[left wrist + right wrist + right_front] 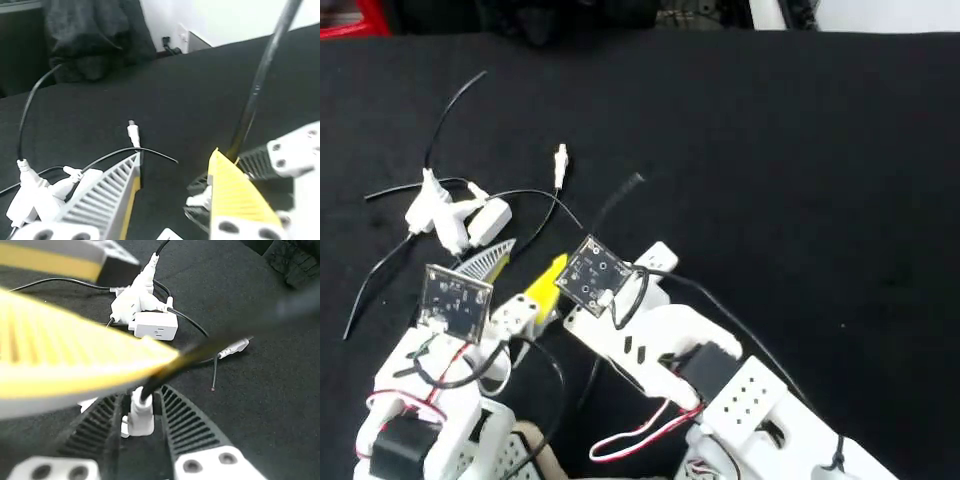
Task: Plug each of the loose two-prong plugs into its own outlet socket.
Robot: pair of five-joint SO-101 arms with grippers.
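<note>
Counter (770,150): black, bears everything. Left end effector (176,156): mine, grey and yellow fingers partly open, holding nothing, raised and near the outlet block. Right end effector (141,402): mine, dark ribbed fingers pinched on the held plug, close beside the left's yellow finger. Outlet block (152,326): white, lying among cords with other white plugs bunched against it, one socket face bare. Held plug (140,420): white, gripped by its body, its cord (260,75) rising away; prongs hidden, so I cannot tell their turn. Loose plug (560,160): white, lying apart beyond the block. Handling, my judgement: brace the block with the left, clear the yellow finger from the path, square the prongs to the bare socket, push straight, and allow for cord drag.
</note>
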